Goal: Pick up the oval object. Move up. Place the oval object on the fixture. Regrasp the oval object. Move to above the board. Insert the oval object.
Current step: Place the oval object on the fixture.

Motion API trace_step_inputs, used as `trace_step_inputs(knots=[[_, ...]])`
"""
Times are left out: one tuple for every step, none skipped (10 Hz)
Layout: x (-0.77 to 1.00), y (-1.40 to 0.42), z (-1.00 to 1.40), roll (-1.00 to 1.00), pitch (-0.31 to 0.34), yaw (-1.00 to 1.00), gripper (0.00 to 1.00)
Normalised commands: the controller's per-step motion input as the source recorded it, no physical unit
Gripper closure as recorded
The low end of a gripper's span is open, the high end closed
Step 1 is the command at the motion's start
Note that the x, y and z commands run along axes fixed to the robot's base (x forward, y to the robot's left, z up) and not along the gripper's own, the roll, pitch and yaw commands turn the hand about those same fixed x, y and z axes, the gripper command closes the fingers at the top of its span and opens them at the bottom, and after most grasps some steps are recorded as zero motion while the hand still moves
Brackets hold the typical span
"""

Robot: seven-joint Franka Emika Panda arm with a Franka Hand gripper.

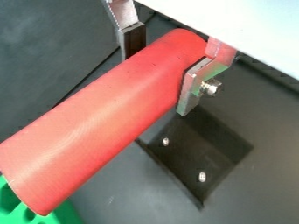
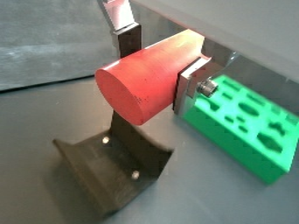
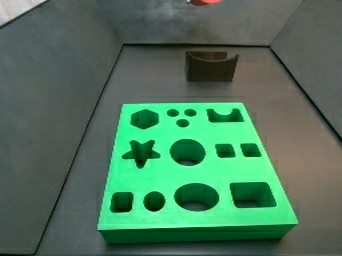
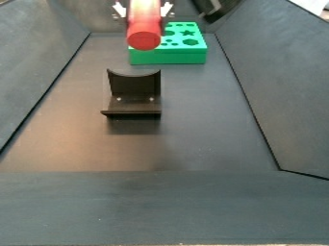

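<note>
Red-coral peg (image 4: 142,24) hung at the frame's top, above the fixture (image 4: 131,94), lying level with one oval end facing the camera. Gripper (image 2: 158,63) jaws were clamped across it; the board (image 4: 182,43) lay behind.

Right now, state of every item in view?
gripper: shut on the oval object, raised above the fixture.
oval object: held off the floor, lying lengthwise between the fingers.
fixture: on the floor, notch empty.
board: flat on the floor, visible cut-outs empty.
</note>
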Motion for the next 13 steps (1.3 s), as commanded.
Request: trace_step_inputs(knots=[[0.43, 0.05, 0.01, -0.37, 0.147, -0.10, 1.00], [0.31, 0.03, 0.01, -0.25, 0.124, -0.10, 1.00], [0.20, 0.03, 0.01, -0.19, 0.103, -0.09, 1.00], [0.10, 0.06, -1.00, -1.00, 0.046, -0.13, 1.00], [0.09, 0.06, -1.00, -1.00, 0.023, -0.13, 1.00], [0.10, 0.07, -1.00, -1.00, 0.021, -0.14, 1.00], [0.11, 0.07, -1.00, -1.00, 0.035, -0.14, 1.00], [0.12, 0.08, -1.00, -1.00, 0.047, -0.15, 1.00], [0.13, 0.08, -1.00, -0.86, 0.043, -0.14, 1.00], [0.14, 0.09, -1.00, -0.69, 0.029, -0.13, 1.00], [0.14, 0.10, -1.00, -0.51, 0.018, -0.12, 1.00], [0.16, 0.10, -1.00, -0.30, 0.008, -0.10, 1.00], [0.16, 0.10, -1.00, -0.21, 0.000, -0.09, 1.00]])
